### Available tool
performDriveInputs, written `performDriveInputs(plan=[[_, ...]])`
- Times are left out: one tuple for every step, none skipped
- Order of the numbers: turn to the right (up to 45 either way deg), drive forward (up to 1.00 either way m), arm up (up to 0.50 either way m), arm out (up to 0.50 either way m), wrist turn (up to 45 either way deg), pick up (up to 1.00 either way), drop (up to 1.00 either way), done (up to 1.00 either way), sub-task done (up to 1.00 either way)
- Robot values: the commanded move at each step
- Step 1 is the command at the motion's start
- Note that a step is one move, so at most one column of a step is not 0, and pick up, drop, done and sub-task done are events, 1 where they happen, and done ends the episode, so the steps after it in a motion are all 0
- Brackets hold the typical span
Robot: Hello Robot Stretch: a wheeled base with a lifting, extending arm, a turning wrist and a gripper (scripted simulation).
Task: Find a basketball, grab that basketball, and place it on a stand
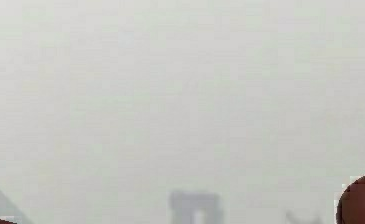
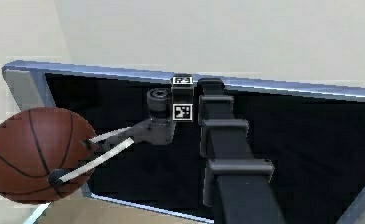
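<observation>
An orange-brown basketball (image 2: 30, 150) with black seams shows at the arm side view's left. It overlaps the left end of a black flat surface with a pale blue-grey rim (image 2: 290, 88). My gripper (image 2: 72, 161) reaches left from the arm's end, and both thin fingers (image 2: 110, 135) run onto the ball. I cannot tell whether the ball rests on the black surface or is held. A dark red round shape (image 1: 358, 200), probably the same ball, sits at the forward view's bottom right corner.
A pale wall stands close ahead in the forward view, with a blue-grey corner (image 1: 2, 205) at the bottom left. Cream walls rise behind the black surface. The dark arm bar (image 2: 230, 150) crosses that surface.
</observation>
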Motion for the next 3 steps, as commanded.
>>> performDriveInputs(plan=[[0.0, 0.0, 0.0, 0.0, 45.0, 0.0, 0.0, 0.0, 0.0], [0.0, 0.0, 0.0, 0.0, 0.0, 0.0, 1.0, 0.0, 0.0], [0.0, 0.0, 0.0, -0.1, 0.0, 0.0, 0.0, 0.0, 0.0]])
